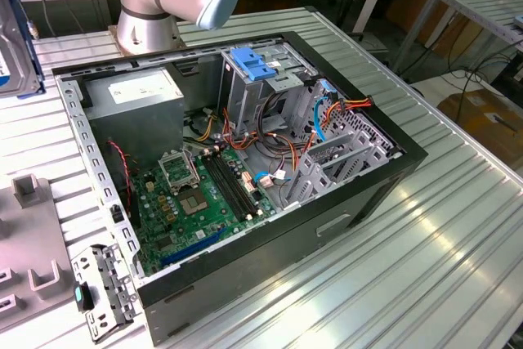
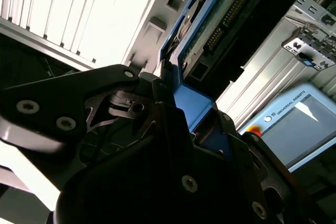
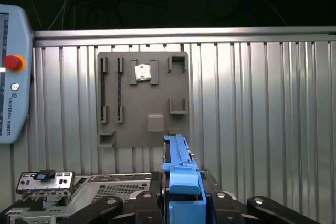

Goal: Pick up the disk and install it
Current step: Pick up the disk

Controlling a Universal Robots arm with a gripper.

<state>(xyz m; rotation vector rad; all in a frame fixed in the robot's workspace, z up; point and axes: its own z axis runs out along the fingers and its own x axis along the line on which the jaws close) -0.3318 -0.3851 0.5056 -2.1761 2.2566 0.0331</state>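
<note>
First wrist view: my gripper (image 3: 184,207) is clamped on the disk (image 3: 178,169) by its blue carrier, and the drive stands edge-on between the fingers. I see open ribbed table (image 3: 252,103) beside the grey fixture plate (image 3: 143,100). The computer case (image 3: 105,187) rim sits near the claw, and the pendant (image 3: 13,72) is well apart.

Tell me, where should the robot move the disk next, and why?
Probably carry it toward the grey fixture plate: the gripper clamps the disk by its blue carrier, and that plate lies just ahead in the first wrist view.
</note>
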